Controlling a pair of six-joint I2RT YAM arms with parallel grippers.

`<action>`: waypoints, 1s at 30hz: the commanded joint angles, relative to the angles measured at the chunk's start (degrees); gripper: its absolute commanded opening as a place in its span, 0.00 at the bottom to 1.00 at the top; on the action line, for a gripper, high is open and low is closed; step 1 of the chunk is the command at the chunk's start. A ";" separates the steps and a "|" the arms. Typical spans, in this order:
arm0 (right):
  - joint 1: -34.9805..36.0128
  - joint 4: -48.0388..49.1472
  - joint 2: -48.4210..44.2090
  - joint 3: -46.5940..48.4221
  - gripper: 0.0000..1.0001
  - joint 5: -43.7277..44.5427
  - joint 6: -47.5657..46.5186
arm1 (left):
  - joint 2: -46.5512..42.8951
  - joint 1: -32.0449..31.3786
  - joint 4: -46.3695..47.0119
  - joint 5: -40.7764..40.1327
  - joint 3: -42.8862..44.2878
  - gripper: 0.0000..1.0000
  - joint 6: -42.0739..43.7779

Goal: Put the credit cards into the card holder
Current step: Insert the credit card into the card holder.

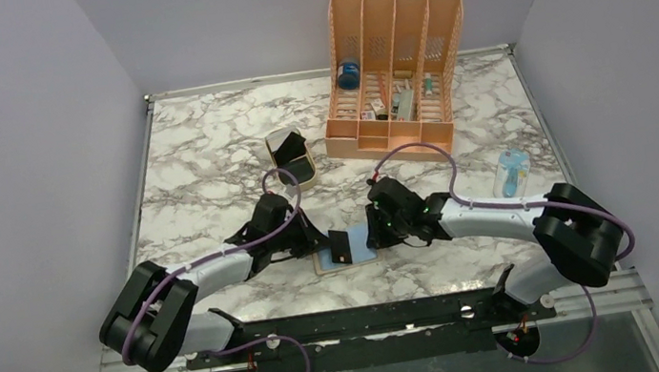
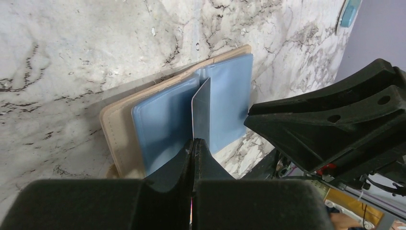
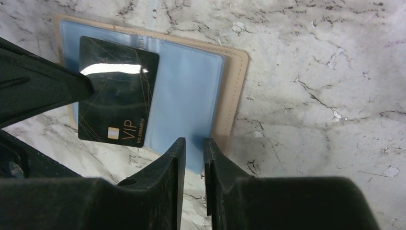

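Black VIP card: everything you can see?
The black card is thin, glossy plastic with gold lines, a chip, gold "VIP" lettering and a number. The left gripper is shut on one edge, holding it tilted over the light-blue pockets of the open card holder, near the fold; contact with the holder is unclear.

Item, my two arms: left arm (image 1: pixel 217 273) and right arm (image 1: pixel 488 216), each of smooth white link shells between bulky black joint housings, with a purple cable (image 1: pixel 409 147) looped alongside and a black rail (image 1: pixel 363 321) joining my bases. Item, left pincer (image 2: pixel 193 143) and right pincer (image 3: pixel 195 141): matte black, with blunt wedge-shaped fingers.
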 commanded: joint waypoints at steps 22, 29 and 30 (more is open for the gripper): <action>0.30 4.61 -1.45 -5.87 0.19 -0.49 2.58 | 0.79 -4.02 3.38 -10.40 -1.74 0.00 -2.79; 0.30 5.12 -1.38 -6.14 0.19 -1.03 3.28 | 1.34 -5.34 3.73 -13.17 -2.16 0.00 -3.83; 0.30 5.16 -1.41 -6.16 0.19 -1.10 3.44 | 1.52 -5.60 3.76 -13.28 -2.04 0.00 -3.74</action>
